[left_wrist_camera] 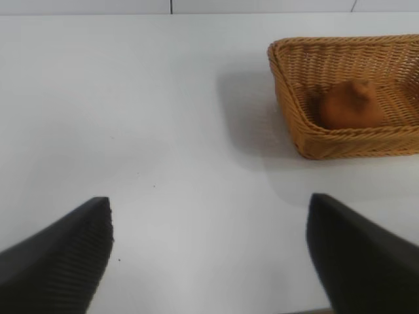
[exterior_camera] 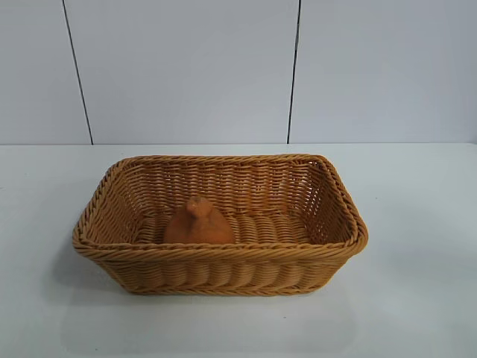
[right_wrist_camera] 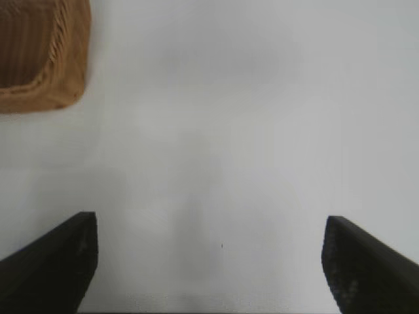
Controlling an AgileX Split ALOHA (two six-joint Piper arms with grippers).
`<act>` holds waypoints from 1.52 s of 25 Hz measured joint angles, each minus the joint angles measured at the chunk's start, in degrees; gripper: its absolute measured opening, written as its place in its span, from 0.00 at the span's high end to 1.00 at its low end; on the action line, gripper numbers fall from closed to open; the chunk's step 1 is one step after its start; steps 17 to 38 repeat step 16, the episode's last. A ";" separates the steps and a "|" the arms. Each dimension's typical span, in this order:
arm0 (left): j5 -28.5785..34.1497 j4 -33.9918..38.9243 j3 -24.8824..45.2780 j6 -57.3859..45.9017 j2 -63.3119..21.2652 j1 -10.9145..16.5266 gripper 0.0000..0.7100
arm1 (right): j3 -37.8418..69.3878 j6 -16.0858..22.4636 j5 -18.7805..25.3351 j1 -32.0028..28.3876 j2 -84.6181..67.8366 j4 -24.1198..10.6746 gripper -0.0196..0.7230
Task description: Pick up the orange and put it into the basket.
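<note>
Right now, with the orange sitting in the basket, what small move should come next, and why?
Probably none beyond parking: the orange already rests on the floor of the basket. The right hand is open over bare table beside the basket, holding nothing; the left hand is likewise open and empty. I'd ease the right arm to rest.

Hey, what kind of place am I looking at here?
Probably a lab or test bench, not a home. A plain white table stands against bare pale wall panels, holding only a tan woven wicker basket with a dull orange-brown fruit inside.
</note>
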 joint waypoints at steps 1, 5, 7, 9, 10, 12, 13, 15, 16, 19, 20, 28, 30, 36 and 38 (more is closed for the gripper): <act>0.00 0.00 0.00 0.00 0.00 0.00 0.18 | 0.12 0.00 0.00 0.00 -2.51 0.05 0.11; 0.00 0.00 0.00 0.00 0.00 0.00 0.18 | 0.20 0.00 0.06 0.00 -9.88 0.08 0.11; 0.00 0.00 0.00 0.00 0.00 0.00 0.18 | 0.20 0.00 0.06 0.00 -12.37 0.08 0.11; 0.00 0.00 0.00 0.00 0.00 0.00 0.18 | 0.20 0.00 0.13 0.00 -13.94 0.08 0.11; 0.00 0.00 0.00 0.00 0.00 0.00 0.18 | 0.20 -0.04 0.13 0.00 -14.13 0.08 0.11; 0.00 0.00 0.00 0.00 0.00 0.00 0.18 | 0.20 -0.04 0.13 0.00 -14.26 0.08 0.11; 0.00 0.00 0.00 0.00 0.00 0.00 0.18 | 0.20 -0.04 0.13 0.00 -14.32 0.08 0.11; 0.00 0.00 0.00 0.00 0.00 0.00 0.18 | 0.20 -0.04 0.13 0.00 -14.32 0.08 0.11; 0.00 0.00 0.00 0.00 0.00 0.00 0.18 | 0.20 -0.04 0.13 0.00 -14.32 0.08 0.11; 0.00 0.00 0.00 0.00 0.00 0.00 0.18 | 0.20 -0.04 0.13 0.00 -14.32 0.08 0.11; 0.00 0.00 0.00 0.00 0.00 0.00 0.18 | 0.20 -0.04 0.13 0.00 -14.32 0.08 0.11; 0.00 0.00 0.00 0.00 0.00 0.00 0.18 | 0.20 -0.04 0.13 0.00 -14.32 0.08 0.11; 0.00 0.00 0.00 0.00 0.00 0.00 0.18 | 0.20 -0.04 0.13 0.00 -14.32 0.08 0.11; 0.00 0.00 0.00 0.00 0.00 0.00 0.18 | 0.20 -0.04 0.13 0.00 -14.32 0.08 0.11; 0.00 0.00 0.00 0.00 0.00 0.00 0.18 | 0.20 -0.04 0.13 0.00 -14.32 0.08 0.11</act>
